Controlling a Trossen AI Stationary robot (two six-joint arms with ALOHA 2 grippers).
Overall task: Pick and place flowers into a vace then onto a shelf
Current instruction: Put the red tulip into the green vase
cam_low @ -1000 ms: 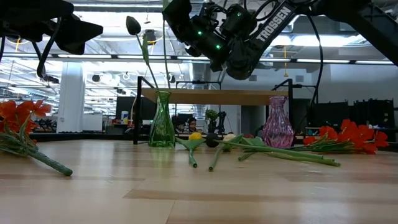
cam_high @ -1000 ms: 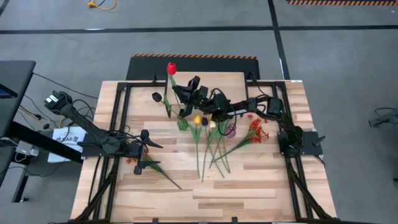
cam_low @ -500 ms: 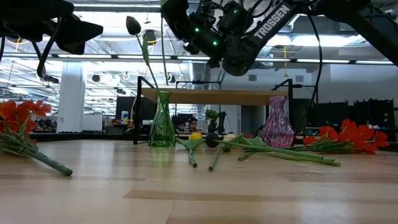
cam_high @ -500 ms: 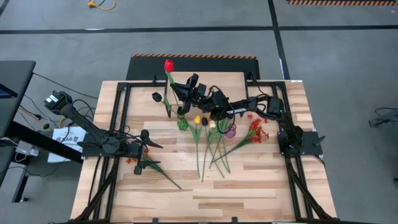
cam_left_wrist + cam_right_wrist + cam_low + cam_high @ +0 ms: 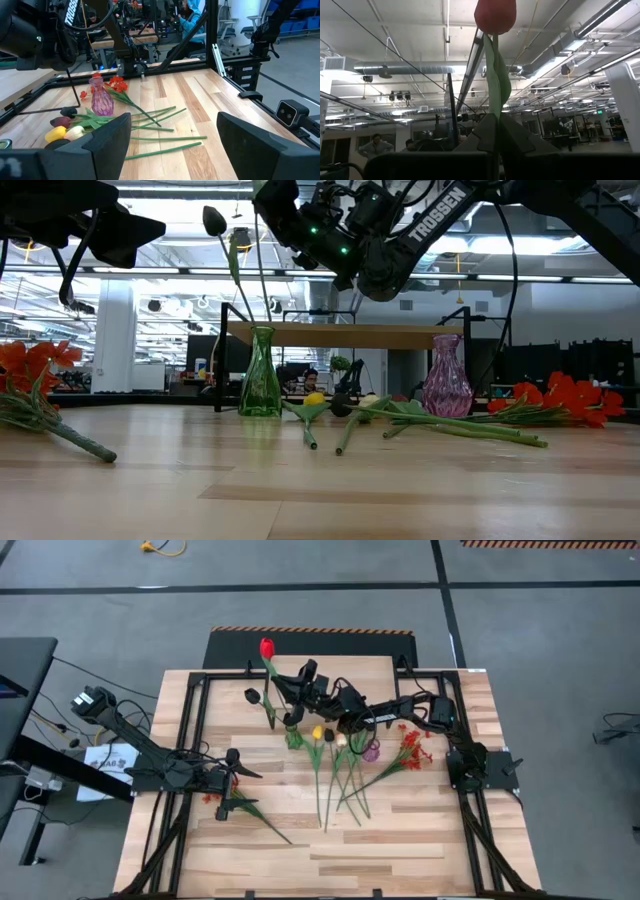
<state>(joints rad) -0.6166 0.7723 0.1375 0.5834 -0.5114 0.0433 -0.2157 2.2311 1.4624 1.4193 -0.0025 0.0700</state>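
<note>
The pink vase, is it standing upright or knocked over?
Upright. The pink vase stands on its base on the table, neck up, in front of the shelf; loose flowers lie beside it.

A light wood slatted tabletop (image 5: 400,840) sits on grey floor (image 5: 560,650); a white paper sheet (image 5: 105,760) lies alongside.

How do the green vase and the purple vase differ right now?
The green vase is clear green and holds a black tulip stem; the purple vase is pinkish-purple and holds no flower. The green vase looks taller and slimmer, the purple vase rounder-bellied. Both are glass and stand upright before the shelf.
</note>
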